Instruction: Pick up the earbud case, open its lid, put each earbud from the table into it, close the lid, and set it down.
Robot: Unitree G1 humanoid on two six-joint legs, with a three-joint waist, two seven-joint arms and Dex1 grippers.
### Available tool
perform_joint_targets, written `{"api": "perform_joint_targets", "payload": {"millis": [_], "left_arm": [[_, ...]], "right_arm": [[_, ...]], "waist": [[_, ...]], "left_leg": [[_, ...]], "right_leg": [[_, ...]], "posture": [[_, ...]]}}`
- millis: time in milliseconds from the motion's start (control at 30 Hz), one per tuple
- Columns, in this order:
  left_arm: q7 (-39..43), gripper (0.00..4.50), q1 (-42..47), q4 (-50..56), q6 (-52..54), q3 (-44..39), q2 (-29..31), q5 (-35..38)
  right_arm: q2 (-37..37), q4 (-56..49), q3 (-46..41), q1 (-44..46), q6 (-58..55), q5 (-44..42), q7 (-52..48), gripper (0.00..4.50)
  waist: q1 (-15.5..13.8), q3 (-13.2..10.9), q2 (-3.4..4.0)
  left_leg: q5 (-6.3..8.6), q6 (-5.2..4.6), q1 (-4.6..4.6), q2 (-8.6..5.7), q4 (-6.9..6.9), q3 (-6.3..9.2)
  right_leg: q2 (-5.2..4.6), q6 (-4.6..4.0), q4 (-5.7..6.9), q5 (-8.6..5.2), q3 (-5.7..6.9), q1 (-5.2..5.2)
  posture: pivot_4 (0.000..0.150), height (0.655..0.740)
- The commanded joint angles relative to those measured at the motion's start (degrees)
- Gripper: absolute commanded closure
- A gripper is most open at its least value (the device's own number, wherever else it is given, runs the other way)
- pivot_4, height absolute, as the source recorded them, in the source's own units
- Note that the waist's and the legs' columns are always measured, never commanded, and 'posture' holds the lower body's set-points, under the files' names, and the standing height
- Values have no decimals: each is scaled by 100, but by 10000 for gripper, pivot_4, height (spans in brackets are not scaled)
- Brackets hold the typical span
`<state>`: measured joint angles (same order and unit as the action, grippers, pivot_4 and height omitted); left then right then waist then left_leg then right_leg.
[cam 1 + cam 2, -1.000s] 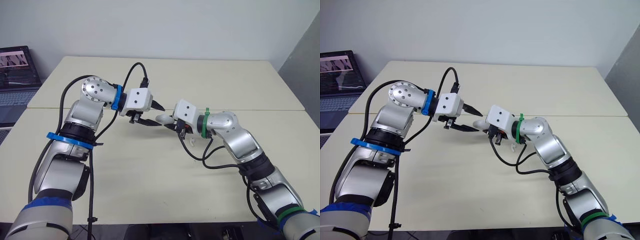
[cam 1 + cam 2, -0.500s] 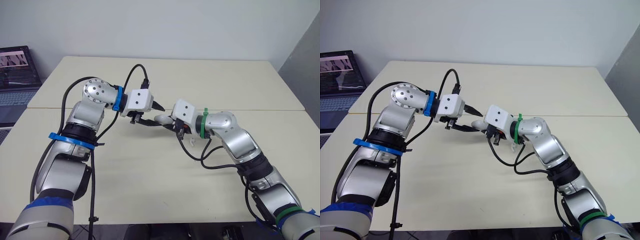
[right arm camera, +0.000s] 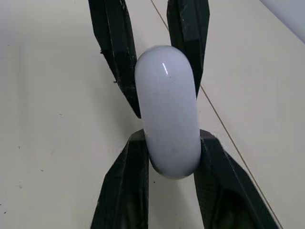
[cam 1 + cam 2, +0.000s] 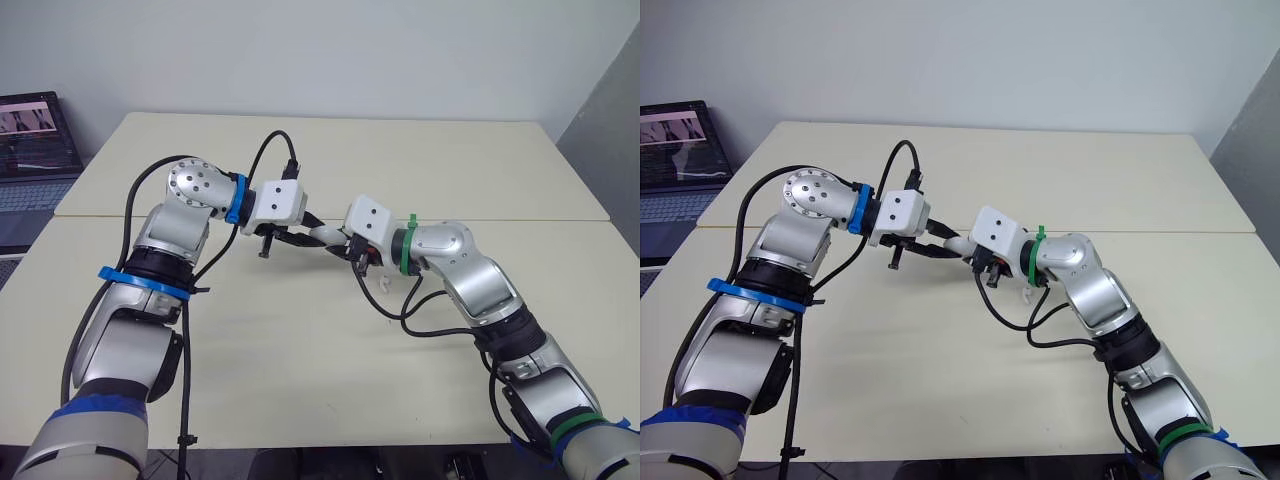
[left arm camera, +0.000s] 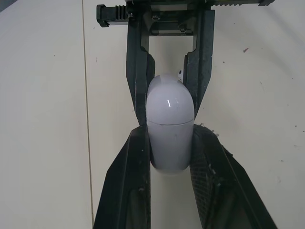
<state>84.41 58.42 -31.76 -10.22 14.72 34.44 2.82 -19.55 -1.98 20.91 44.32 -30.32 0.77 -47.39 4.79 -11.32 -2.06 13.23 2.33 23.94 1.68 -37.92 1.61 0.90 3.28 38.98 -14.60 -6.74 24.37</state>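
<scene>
The white earbud case (image 4: 328, 236) hangs above the middle of the table with its lid closed, held between both grippers. My right gripper (image 3: 170, 140) is shut on one end of it. From the opposite side my left gripper (image 5: 170, 133) is shut on the other end, its fingers (image 5: 136, 157) pressed against the case's sides. One white earbud (image 4: 385, 283) lies on the table under my right wrist. Past the case, a small white earbud (image 5: 181, 73) shows in the left wrist view.
The cream table (image 4: 300, 350) has a seam running across its middle. An open laptop (image 4: 35, 150) stands off the table's far left corner. Black cables loop from both wrists.
My left gripper, open and a little short of the case before, has moved in and shut on the case. The right gripper kept hold of the case throughout.
</scene>
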Motion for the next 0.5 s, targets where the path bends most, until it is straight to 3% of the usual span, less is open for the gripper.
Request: {"api": "perform_joint_targets", "payload": {"millis": [33, 200, 500], "left_arm": [[-80, 37704, 50, 79, 307, -310, 28, 266], [-187, 37704, -356, 494, 1298, -755, 159, 823], [-1013, 37704, -1401, 2288, 3586, -1327, -86, 2006]], "right_arm": [[-82, -205, -344, 62, 78, -164, 32, 19709], [-513, -925, -883, -479, -400, -500, 25, 1444], [-227, -1929, -1642, -638, -1597, -1750, 267, 381]], "waist": [[1, 0, 0], [0, 0, 0], [6, 0, 0]], "left_leg": [[0, 0, 0, 0, 0, 1], [0, 0, 1, 0, 2, 3], [0, 0, -6, 3, -2, 24]], "right_leg": [[0, 0, 0, 0, 0, 0], [-1, 0, 0, 0, 1, -1], [-1, 0, 5, 0, 16, -15]], "posture": [[1500, 7400], [1500, 7400], [1500, 7400]]}}
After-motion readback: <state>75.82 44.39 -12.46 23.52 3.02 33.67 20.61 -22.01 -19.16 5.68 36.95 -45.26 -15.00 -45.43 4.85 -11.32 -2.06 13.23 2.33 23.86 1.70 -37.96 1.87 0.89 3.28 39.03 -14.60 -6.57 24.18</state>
